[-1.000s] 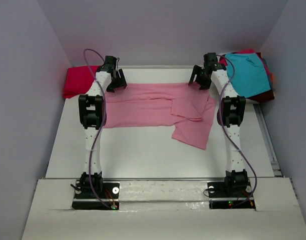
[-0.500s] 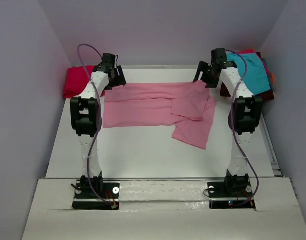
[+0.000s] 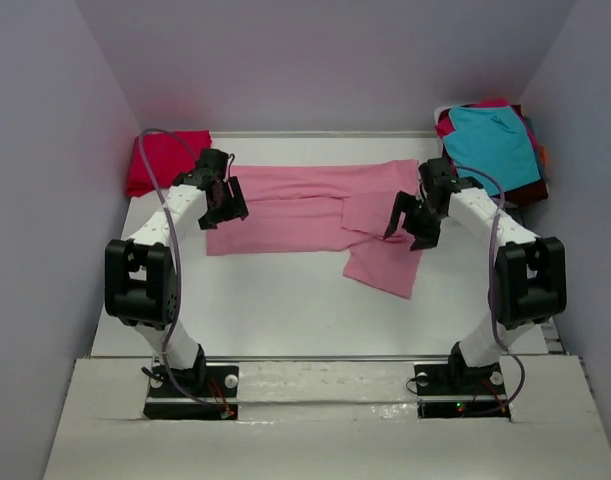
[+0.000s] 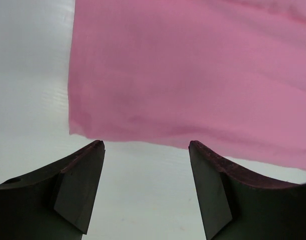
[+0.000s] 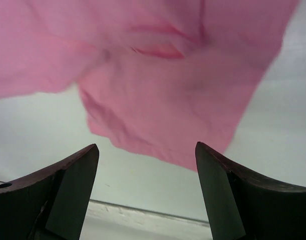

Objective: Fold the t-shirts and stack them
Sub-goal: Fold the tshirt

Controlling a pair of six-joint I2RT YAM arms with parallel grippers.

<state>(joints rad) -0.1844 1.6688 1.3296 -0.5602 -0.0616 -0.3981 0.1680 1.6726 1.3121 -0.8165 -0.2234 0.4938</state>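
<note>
Listing from the near edge outward, you have the following.

1. Table [image 3: 285, 310]: white; its near half is bare in front of both arms.
2. Pink t-shirt [image 3: 305, 205]: lies flat across the middle of the table as a long band running left to right. One loose flap hangs off its right end toward you, rumpled and unsquared. By that look the shirt is only part folded: narrowed lengthwise, not yet gathered into a packet.
3. Left gripper [image 3: 223, 200]: over the left end of the pink band, jaws wide, holding nothing.
4. Right gripper [image 3: 410, 220]: over the right end, above the loose flap, jaws likewise wide and empty.
5. Red t-shirt [image 3: 165, 160]: far left corner, a compact block, apparently folded. Whether it counts as the start of the stack you cannot tell.
6. Teal t-shirt [image 3: 495, 145]: far right corner, loose on top of a heap, with a maroon t-shirt [image 3: 528, 190] showing beneath it. Both are unfolded.

Progress, as a judgement: early. One shirt may be done, one is in hand, and at least two are waiting.

Views compared:
- Only the overhead camera shows you the red block and the far heap.
- The left wrist camera adds the pink t-shirt's [image 4: 193, 75] straight left edge and near corner, lying just beyond the left gripper [image 4: 146, 144] with nothing between the fingers.
- The right wrist camera adds the creases and the curled lower rim of the flap [image 5: 168, 90] ahead of the right gripper [image 5: 146, 145].
</note>
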